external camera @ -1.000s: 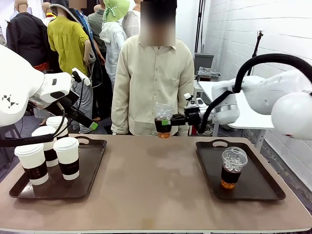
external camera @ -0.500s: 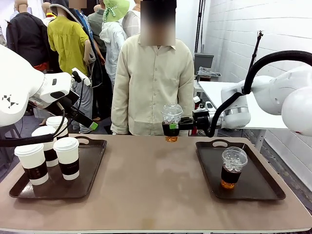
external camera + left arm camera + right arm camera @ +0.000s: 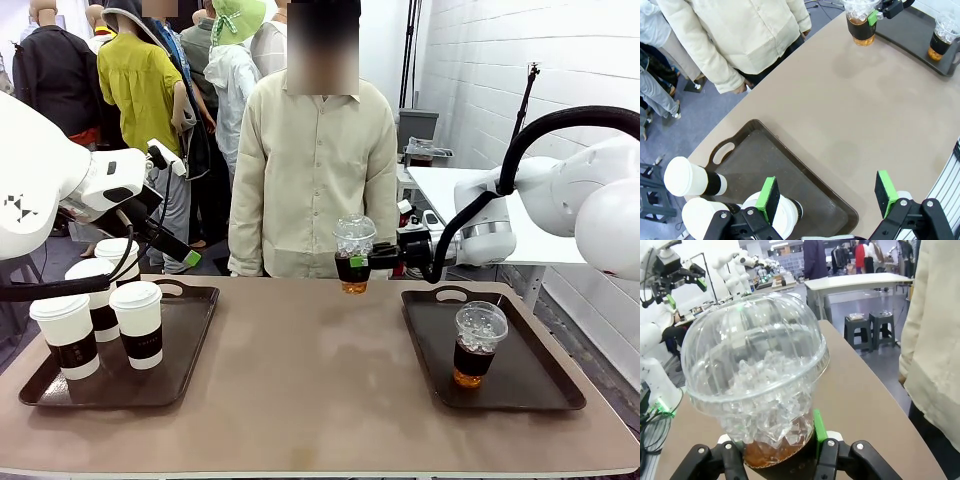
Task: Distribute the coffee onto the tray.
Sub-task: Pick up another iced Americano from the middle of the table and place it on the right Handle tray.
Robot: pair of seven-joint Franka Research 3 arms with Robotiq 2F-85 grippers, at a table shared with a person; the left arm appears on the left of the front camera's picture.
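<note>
So from the front, the right end effector (image 3: 362, 262) is clamped on an iced coffee cup (image 3: 353, 255), holding it in the air over the far edge of the worktop (image 3: 310, 380), right in front of the person (image 3: 315, 150) and just left of the right tray (image 3: 490, 350). That tray already has one iced cup (image 3: 477, 343) sitting on it. Over on the left tray (image 3: 185, 330) are four white paper cups (image 3: 137, 322), bunched at its left end, with the left end effector (image 3: 170, 250) hanging above them. The left wrist view looks down between its green pads (image 3: 771, 197), spread wide with nothing between them, over the paper cups (image 3: 690, 176), and you can spot the carried iced cup (image 3: 860, 22) across the worktop near the other tray (image 3: 910, 30). The right wrist view is basically all dome lid (image 3: 752, 350), with the fingers (image 3: 820, 432) squeezing the dark band below the ice. Looks to me like the carry step for the second iced drink. Next it needs to swing over a free spot on the right tray, clear of the first cup, lower it level and let go gently, since a clear plastic cup could flex or tip.
</note>
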